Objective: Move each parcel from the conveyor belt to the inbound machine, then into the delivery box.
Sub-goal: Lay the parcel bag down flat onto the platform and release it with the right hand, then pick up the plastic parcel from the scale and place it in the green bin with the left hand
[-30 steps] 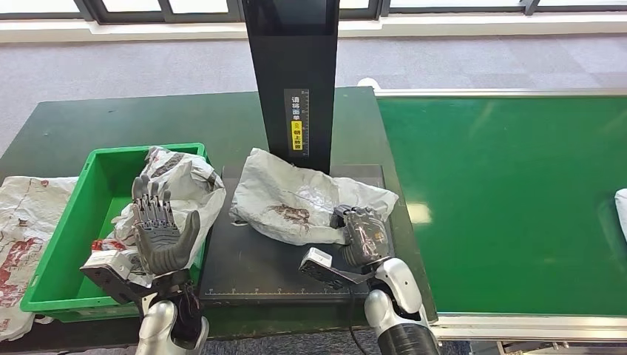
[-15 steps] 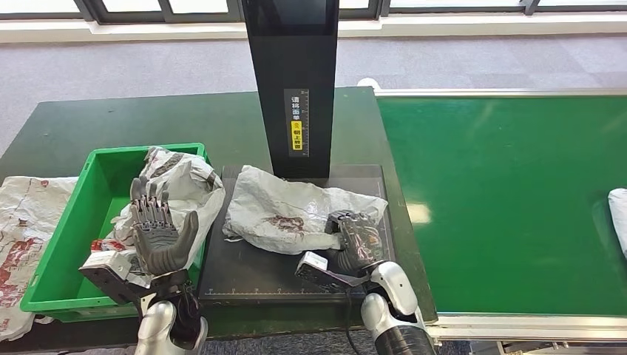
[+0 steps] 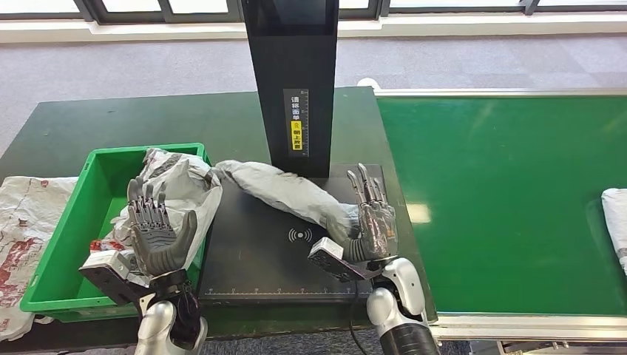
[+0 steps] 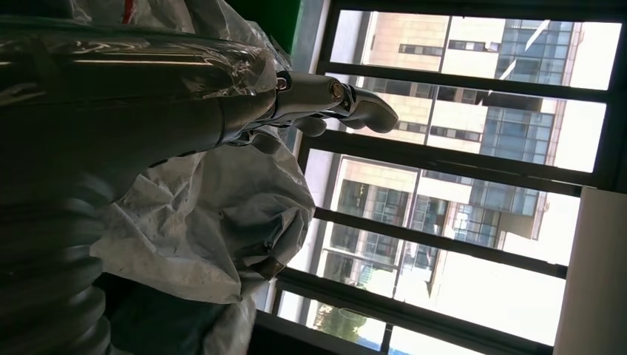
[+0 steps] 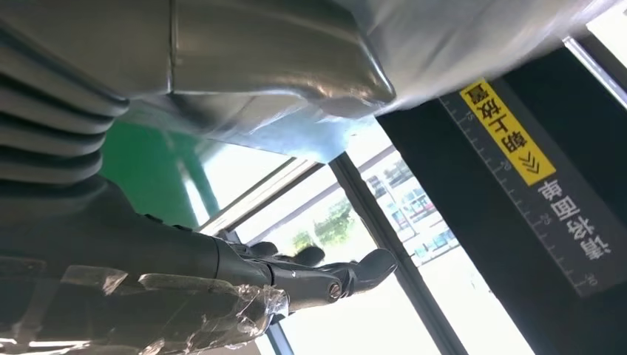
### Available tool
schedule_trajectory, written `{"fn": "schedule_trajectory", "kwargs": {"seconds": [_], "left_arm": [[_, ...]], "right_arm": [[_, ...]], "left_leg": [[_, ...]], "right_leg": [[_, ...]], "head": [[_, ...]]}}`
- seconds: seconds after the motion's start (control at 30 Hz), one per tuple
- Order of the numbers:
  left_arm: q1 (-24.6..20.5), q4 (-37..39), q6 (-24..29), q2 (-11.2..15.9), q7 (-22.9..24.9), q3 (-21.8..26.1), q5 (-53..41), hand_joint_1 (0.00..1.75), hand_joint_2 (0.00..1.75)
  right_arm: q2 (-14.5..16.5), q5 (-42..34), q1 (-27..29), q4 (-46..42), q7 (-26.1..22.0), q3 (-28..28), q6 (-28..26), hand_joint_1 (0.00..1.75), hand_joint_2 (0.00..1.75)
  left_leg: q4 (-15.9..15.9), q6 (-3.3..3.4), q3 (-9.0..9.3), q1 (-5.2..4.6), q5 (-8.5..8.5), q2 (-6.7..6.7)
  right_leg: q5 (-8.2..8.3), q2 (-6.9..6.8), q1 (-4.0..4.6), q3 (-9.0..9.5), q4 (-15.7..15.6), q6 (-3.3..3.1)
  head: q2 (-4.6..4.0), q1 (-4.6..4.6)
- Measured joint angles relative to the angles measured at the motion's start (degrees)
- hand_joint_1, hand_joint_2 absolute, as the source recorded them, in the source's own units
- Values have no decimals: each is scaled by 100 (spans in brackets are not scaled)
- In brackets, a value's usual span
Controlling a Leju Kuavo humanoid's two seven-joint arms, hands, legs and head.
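- Fingers of the right robot hand (image 3: 372, 219) are spread and upright, its palm side against the grey parcel (image 3: 285, 194), gripping nothing.
- Left robot hand (image 3: 157, 233) is spread too, palm up over the green delivery box (image 3: 70, 222), empty.
- Parcel stretches from the inbound machine's black plate (image 3: 281, 266) to the box's rim, where crumpled parcels (image 3: 181, 181) hide its end.
- Half a second ago the right robot hand clutched the parcel lying flat; another parcel (image 3: 615, 214) has crept along the conveyor belt (image 3: 503, 200).
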Motion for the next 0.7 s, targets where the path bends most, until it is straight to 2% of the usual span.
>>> {"fn": "schedule_trajectory", "kwargs": {"seconds": [0.13, 0.33, 0.5, 0.63, 0.7], "left_arm": [[-2, 2, 32, 0, 1, 0, -7, 0, 175], [-6, 20, 27, 0, -1, 0, -21, 0, 175], [-8, 36, 30, 0, 1, 0, -71, 0, 175], [-22, 53, 94, -2, 1, -27, -559, 0, 175], [-76, 206, 323, -2, 16, -157, -1467, 0, 175]], "right_arm": [[-1, -234, 21, -133, -77, -50, -29, 0, 0], [-19, -1069, 109, -589, -492, -176, 0, 0, 0], [-34, -1262, 190, -908, -561, -302, 6, 0, 0], [-42, -1748, 277, -1262, -755, -379, -535, 0, 0], [-58, -1996, 376, -1628, -784, -419, -1112, 0, 0]], "left_leg": [[0, 0, 0, 0, 0, 0], [0, 0, 0, -1, 0, 1], [1, -1, 0, -1, -1, 6], [2, -1, 2, -2, -1, 4], [4, -1, 4, -5, -1, 1]], "right_leg": [[0, 0, 0, 0, 0, 0], [0, 1, 0, -2, -1, 0], [0, 4, 0, -4, -1, 0], [0, 6, 0, -6, -3, 0], [0, 5, -2, -7, -4, 1]], "head": [[0, 0], [0, 0], [0, 0], [0, -1], [0, -1]]}}
